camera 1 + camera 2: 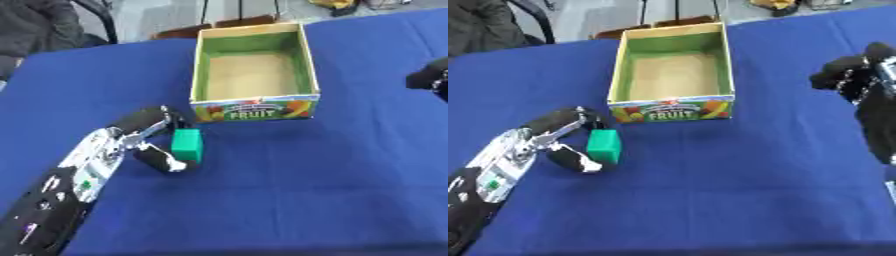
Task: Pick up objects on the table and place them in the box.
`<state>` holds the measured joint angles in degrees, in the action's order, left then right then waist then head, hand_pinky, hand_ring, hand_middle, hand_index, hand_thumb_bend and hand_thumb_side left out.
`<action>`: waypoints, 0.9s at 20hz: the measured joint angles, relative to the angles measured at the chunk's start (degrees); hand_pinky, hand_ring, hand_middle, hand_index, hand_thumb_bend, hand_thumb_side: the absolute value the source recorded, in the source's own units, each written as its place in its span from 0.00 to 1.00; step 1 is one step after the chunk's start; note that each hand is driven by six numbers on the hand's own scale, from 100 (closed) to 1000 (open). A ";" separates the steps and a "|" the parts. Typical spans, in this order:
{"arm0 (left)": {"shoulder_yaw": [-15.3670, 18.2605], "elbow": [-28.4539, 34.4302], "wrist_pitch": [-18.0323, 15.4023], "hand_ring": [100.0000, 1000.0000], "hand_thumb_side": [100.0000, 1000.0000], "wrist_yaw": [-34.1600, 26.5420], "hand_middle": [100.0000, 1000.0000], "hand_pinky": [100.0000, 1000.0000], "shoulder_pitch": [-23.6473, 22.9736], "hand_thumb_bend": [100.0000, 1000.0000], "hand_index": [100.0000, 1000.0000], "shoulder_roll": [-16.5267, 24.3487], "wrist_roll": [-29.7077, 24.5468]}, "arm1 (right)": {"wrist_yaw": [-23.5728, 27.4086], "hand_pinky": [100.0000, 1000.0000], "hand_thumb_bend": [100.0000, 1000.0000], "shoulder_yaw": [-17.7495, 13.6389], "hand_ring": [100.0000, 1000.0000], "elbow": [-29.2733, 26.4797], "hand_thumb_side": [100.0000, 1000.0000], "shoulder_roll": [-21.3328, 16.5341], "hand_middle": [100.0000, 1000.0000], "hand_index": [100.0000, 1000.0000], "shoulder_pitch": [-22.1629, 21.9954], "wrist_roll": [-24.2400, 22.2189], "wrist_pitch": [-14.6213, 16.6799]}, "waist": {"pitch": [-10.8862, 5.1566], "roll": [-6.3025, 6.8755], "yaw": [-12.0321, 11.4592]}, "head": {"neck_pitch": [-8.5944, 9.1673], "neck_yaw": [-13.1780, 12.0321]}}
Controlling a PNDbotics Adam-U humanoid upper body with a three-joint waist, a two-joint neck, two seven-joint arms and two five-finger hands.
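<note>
Left eye view, left hand (pixel 144 142) fingers curled round green block (pixel 186 145), cardboard box (pixel 254 107), right hand (pixel 846 75) fingers unclear.

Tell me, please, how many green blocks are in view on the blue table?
1. The green block sits on the blue table just in front of the fruit box, between the curled fingers and thumb of the left hand. The box's visible interior holds none.
</note>
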<state>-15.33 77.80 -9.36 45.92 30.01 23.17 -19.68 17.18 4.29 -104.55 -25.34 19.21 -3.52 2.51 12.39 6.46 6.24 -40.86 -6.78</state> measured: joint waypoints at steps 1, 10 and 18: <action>0.00 -0.23 -0.16 0.48 0.30 0.15 0.49 0.55 0.14 0.57 0.68 -0.04 0.20 | 0.00 0.68 0.00 0.00 0.62 0.00 0.93 0.00 0.50 0.58 0.00 0.00 0.00 | 0.00 0.00 0.00 | 0.00 -0.01; 0.36 -2.74 -1.03 0.26 0.21 1.05 0.26 0.31 1.11 0.44 0.41 -1.01 3.31 | 0.00 0.68 0.00 0.01 0.62 0.02 0.93 0.14 0.49 0.58 0.00 -0.03 -0.03 | 0.00 0.03 0.15 | 0.00 -0.01; 0.73 -4.59 -1.69 0.10 0.14 1.21 0.08 0.18 1.21 0.43 0.22 -1.52 8.69 | 0.00 0.68 0.00 0.01 0.62 0.18 0.93 0.40 0.49 0.58 0.00 -0.03 -0.03 | 0.00 0.17 0.17 | 0.00 -0.11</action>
<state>-14.60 73.21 -11.05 47.13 31.22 21.66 -10.98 17.18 4.30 -104.37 -24.95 19.21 -3.55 2.48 12.38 6.63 6.41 -40.86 -6.89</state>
